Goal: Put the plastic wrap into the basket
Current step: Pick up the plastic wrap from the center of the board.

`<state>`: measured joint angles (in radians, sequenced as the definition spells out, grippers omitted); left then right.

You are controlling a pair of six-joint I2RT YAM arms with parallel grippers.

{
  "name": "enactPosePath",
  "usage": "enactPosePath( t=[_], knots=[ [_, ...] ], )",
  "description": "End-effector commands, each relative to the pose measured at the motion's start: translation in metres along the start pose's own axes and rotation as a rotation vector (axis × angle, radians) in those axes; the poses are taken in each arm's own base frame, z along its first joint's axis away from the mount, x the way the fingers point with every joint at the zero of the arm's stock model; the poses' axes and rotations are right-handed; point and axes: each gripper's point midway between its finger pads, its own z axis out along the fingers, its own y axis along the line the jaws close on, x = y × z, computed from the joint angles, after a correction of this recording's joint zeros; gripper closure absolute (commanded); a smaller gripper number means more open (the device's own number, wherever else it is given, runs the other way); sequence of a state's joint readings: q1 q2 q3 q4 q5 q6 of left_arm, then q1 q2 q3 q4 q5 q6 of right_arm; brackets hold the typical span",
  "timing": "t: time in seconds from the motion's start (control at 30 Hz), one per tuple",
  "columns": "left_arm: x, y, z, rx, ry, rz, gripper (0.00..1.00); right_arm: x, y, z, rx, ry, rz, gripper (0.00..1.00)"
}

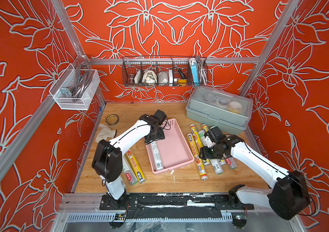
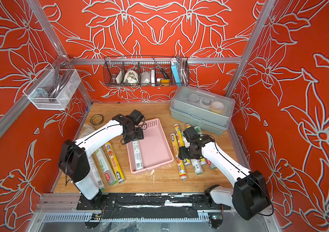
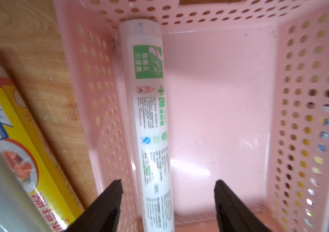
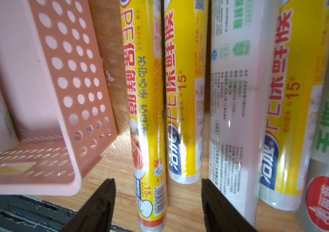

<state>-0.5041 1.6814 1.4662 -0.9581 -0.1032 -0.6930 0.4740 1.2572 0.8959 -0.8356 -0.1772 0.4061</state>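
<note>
Plastic wrap lies in three spots on the counter [image 1: 179, 182]. One white and green roll [image 3: 149, 120] is inside the pink basket [image 1: 185, 144]. It lies flat on the basket floor, right up against one long wall. My left jaws hang over the end of that roll nearest the back wall. They are wide open, one on each side of the roll, and they do not touch it. The basket wall is close beside one of them. My right jaws are open too and hold nothing. They hang over a yellow roll [image 4: 145, 100] that lies on the counter near the basket. A second yellow roll [image 4: 183, 100] lies just beside it, and more rolls lie in a row past that one. My right arm hides the middle of this row in both top views. A few other rolls [image 2: 114, 162] lie on the other side of the basket, partly under my left arm. A brown tape ring [image 1: 112, 120] and a crumpled cloth [image 1: 105, 132] sit near the back left corner. A grey box [image 1: 219, 109] with a lid sits at the back right, close to the ends of the rolls.
</note>
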Motion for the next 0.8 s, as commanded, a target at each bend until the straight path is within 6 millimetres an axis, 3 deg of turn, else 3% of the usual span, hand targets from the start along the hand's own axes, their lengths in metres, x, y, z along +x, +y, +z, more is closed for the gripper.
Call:
enactPosePath(
  t=[0.0,0.43,0.6,0.77],
  knots=[
    [-0.002,-0.002,-0.038,0.079,-0.064,0.073,0.25,-0.011,0.007,0.002,-0.012,-0.023,-0.035,0.32],
    [0.005,0.037,-0.123,0.244,-0.350,0.086,0.23,-0.029,0.012,0.022,0.009,-0.047,-0.062,0.36],
    [0.006,0.052,-0.137,0.255,-0.413,0.074,0.22,-0.029,0.012,0.032,0.024,-0.034,-0.061,0.37],
    [0.006,0.060,-0.136,0.239,-0.414,0.061,0.20,-0.027,0.014,0.042,0.036,-0.016,-0.071,0.37]
  ],
)
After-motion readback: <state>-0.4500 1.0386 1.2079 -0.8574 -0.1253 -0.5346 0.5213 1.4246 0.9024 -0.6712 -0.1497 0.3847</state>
